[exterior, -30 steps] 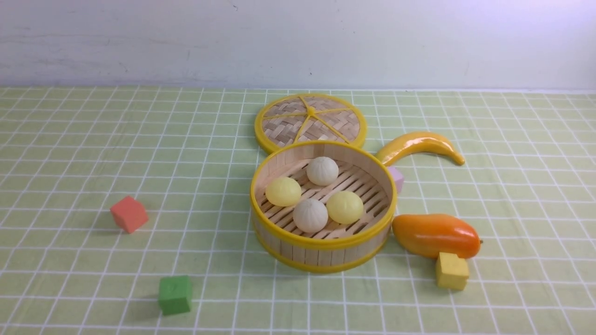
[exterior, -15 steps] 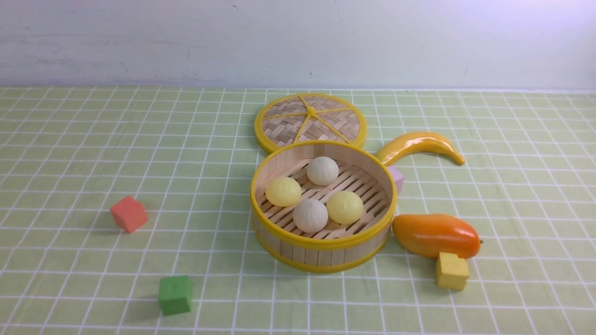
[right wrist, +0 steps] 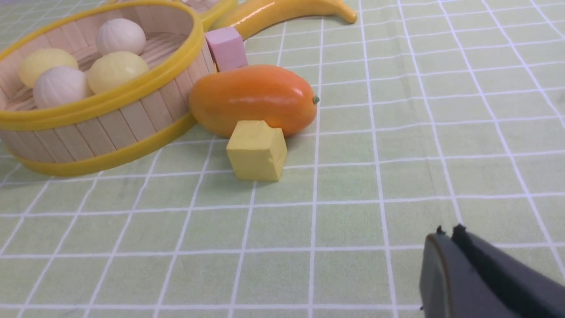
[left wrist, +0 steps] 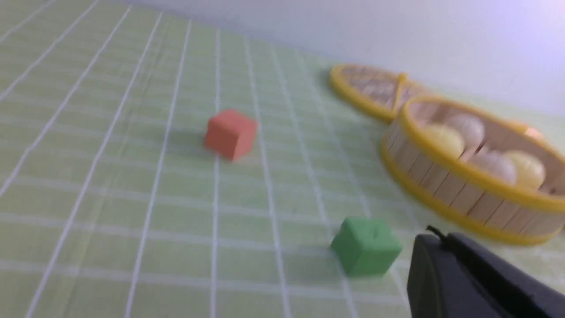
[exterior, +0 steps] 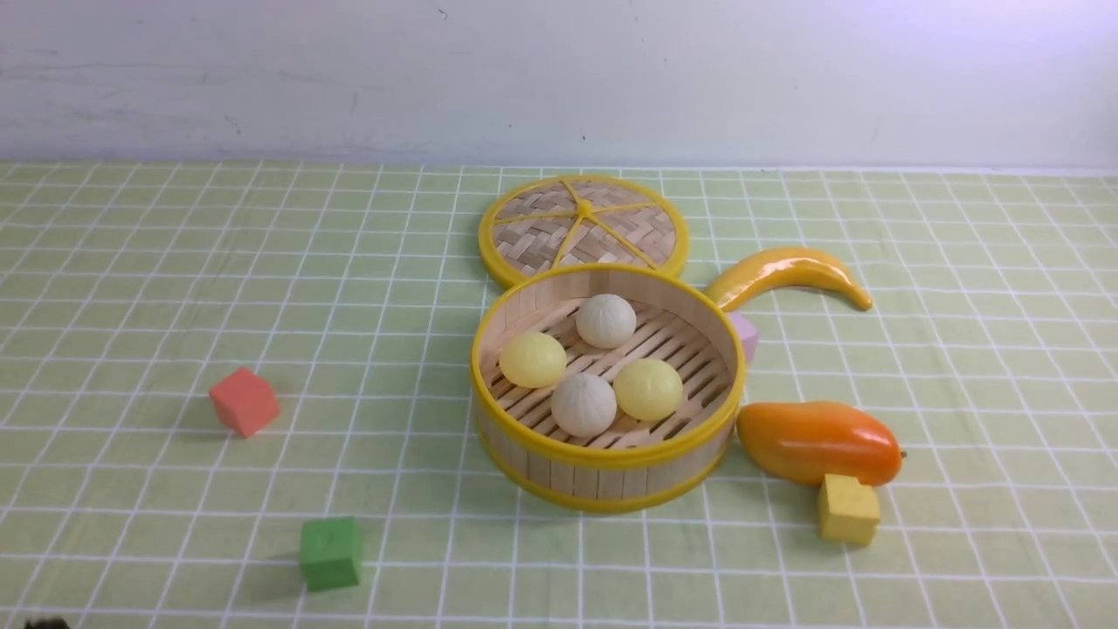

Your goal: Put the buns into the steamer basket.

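Nothing on the table has moved; all four buns sit in the basket at frame centre, so I count it done, left gripper and right gripper both closed, empty.

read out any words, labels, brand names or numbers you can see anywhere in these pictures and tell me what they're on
None: no readable text, number or brand shows.
Green cube: a faint mark on its front face, too small and blurred to read.
Steamer basket, buns, mango: unmarked on the sides shown.

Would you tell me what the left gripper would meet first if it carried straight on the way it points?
Probably the back wall or far table; the shut left gripper seems aimed left of the basket, passing beside the green cube, though depth is unclear.
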{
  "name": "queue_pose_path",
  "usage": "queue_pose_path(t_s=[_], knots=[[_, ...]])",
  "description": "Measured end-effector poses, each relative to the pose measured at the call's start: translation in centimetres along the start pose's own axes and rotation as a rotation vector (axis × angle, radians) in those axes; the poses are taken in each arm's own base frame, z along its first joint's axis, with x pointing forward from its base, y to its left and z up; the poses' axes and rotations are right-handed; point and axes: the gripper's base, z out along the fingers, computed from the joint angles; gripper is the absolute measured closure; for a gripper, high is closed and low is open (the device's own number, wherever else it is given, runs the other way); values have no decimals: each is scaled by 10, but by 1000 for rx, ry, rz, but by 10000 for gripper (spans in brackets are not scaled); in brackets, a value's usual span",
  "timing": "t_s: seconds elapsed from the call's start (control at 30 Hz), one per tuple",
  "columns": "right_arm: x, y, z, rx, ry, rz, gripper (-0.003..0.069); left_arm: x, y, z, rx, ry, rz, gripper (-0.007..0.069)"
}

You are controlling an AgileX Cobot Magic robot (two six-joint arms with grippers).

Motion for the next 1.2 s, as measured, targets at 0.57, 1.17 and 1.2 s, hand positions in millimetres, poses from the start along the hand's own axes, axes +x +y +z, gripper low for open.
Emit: queue_pose_path(t_s=[0.57,1.17,1.2], knots=[[0,0,0,0,-1,2,638,10,3,0,-38,96,-32,638],[0,0,0,1,-1,3,613,10,4,0,-43,94,-32,638],[0,0,0,1,-1,3,613,10,4,0,-43,94,-32,638]])
